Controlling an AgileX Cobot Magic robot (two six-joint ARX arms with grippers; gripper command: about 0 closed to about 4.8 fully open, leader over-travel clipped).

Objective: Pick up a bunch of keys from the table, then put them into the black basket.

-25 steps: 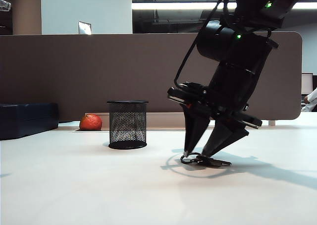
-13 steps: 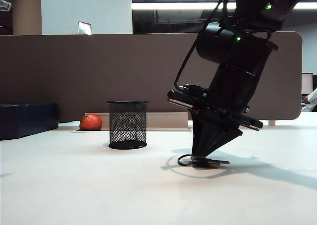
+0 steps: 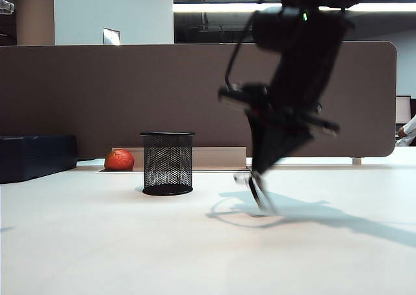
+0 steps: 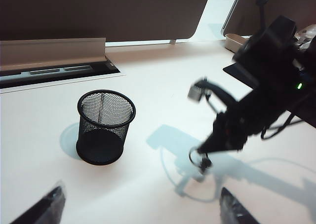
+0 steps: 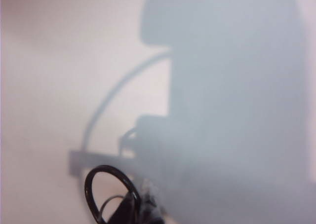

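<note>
Since the earlier frame, right gripper (image 3: 257, 173) has lifted the bunch of keys (image 3: 260, 192) off the table (image 3: 97, 243), fingers pinching it, right of the black basket (image 3: 168, 163). Left gripper (image 4: 140, 206), fingers spread, hovers on the basket's near side. Carry smoothly; release only above the rim.

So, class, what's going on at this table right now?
The right end effector has shut on the keys and holds them just above the table, right of the basket. The basket stands upright and looks empty. The left end effector hangs open, holding nothing.
</note>
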